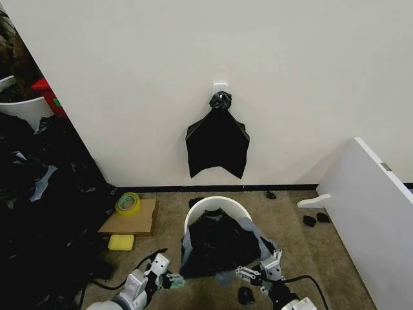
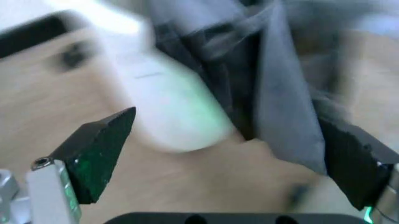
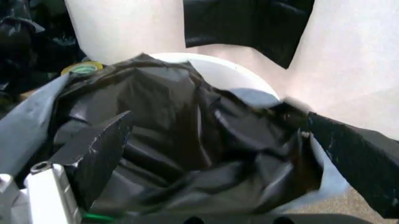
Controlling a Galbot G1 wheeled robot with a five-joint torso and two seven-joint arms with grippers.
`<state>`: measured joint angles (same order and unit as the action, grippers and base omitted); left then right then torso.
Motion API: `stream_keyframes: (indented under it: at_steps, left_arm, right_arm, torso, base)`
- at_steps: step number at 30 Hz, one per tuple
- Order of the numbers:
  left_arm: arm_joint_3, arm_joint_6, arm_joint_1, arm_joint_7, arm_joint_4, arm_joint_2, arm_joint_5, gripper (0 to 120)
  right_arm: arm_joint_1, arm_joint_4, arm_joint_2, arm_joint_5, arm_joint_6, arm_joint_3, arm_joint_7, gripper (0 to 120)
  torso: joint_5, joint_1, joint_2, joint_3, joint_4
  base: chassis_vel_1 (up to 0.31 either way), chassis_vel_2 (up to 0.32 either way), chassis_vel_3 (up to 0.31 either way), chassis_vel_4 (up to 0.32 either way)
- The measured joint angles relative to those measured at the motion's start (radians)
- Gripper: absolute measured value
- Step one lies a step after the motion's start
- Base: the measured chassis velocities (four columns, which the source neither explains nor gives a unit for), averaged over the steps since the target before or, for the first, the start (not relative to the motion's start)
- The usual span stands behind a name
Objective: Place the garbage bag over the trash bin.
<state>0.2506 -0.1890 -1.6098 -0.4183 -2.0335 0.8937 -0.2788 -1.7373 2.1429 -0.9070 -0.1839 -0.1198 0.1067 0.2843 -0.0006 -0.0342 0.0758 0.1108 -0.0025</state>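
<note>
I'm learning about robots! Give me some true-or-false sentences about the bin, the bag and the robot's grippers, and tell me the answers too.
1. The garbage bag lies in and over the trash bin. True.
2. The trash bin is red. False: it is cream-white.
3. The left gripper is shut on the bag. False: it is open, beside the bin.
4. The right gripper is open by the bag's edge. True.
5. A yellow tape roll sits on a cardboard piece. True.
</note>
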Motion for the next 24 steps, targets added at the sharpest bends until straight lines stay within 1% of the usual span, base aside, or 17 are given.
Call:
stream_keyframes:
  at_steps: [1,2,4,5,7,11,14,17,18,20,21,24]
  left_arm:
    - [0.000,0.000,0.000,0.000,0.000,0.000,0.000,100]
    - [0.001,0.041,0.010,-0.073,0.027,0.006,0.019,100]
    - [0.011,0.057,0.025,-0.096,0.055,0.011,0.019,100]
    - [0.011,0.057,0.025,-0.096,0.055,0.011,0.019,100]
    - [0.036,0.083,0.042,-0.119,0.086,0.013,0.019,100]
    - [0.062,0.097,0.069,-0.126,0.114,0.018,0.011,100]
    - [0.076,0.115,0.083,-0.152,0.132,0.022,0.012,100]
    - [0.098,0.156,0.098,-0.180,0.162,0.023,0.026,100]
    - [0.098,0.156,0.098,-0.180,0.162,0.023,0.026,100]
    - [0.118,0.187,0.123,-0.185,0.200,0.024,0.033,100]
    - [0.118,0.187,0.123,-0.185,0.200,0.024,0.033,100]
    - [0.127,0.235,0.161,-0.178,0.243,0.032,0.015,100]
  right_arm:
    - [0.000,0.000,0.000,0.000,0.000,0.000,0.000,100]
    - [0.002,-0.008,-0.003,0.003,-0.004,-0.001,-0.001,100]
    - [0.002,-0.016,-0.005,0.008,-0.008,-0.004,-0.004,100]
    - [0.002,-0.016,-0.005,0.008,-0.008,-0.004,-0.004,100]
    - [0.002,-0.019,-0.007,0.009,-0.011,-0.006,-0.007,100]
    - [0.008,-0.022,-0.013,0.009,-0.014,-0.010,-0.014,100]
    - [0.009,-0.025,-0.018,0.011,-0.014,-0.013,-0.018,100]
    - [0.012,-0.034,-0.021,0.015,-0.015,-0.015,-0.021,100]
    - [0.012,-0.034,-0.021,0.015,-0.015,-0.015,-0.021,100]
    - [0.012,-0.039,-0.024,0.017,-0.016,-0.017,-0.021,100]
    - [0.012,-0.039,-0.024,0.017,-0.016,-0.017,-0.021,100]
    - [0.015,-0.039,-0.026,0.019,-0.016,-0.018,-0.024,100]
  torso:
    - [0.0000,0.000,0.000,0.000,0.0000]
    - [-0.0003,0.000,0.000,0.000,0.0000]
    - [0.0001,0.000,0.000,0.000,-0.0001]
    - [0.0001,0.000,0.000,0.000,-0.0001]
    - [-0.0001,0.000,0.000,0.000,-0.0001]
    - [0.0000,0.000,0.000,0.000,0.0000]
    - [-0.0001,0.000,0.000,0.000,-0.0001]
    - [-0.0001,0.000,0.000,0.000,0.0000]
    - [-0.0001,0.000,0.000,0.000,0.0000]
    - [-0.0001,0.000,0.000,0.000,0.0000]
    - [-0.0001,0.000,0.000,0.000,0.0000]
    - [-0.0003,0.000,0.000,0.000,-0.0002]
  base:
    - [0.000,0.000,0.000,0.000]
    - [0.000,0.000,0.000,0.000]
    - [0.000,0.000,0.000,0.000]
    - [0.000,0.000,0.000,0.000]
    - [0.000,0.000,0.000,0.000]
    - [0.000,0.000,0.000,0.000]
    - [0.000,0.000,0.000,0.000]
    - [0.000,0.000,0.000,0.000]
    - [0.000,0.000,0.000,0.000]
    - [0.000,0.000,0.000,0.000]
    - [0.000,0.000,0.000,0.000]
    - [0.000,0.000,0.000,0.000]
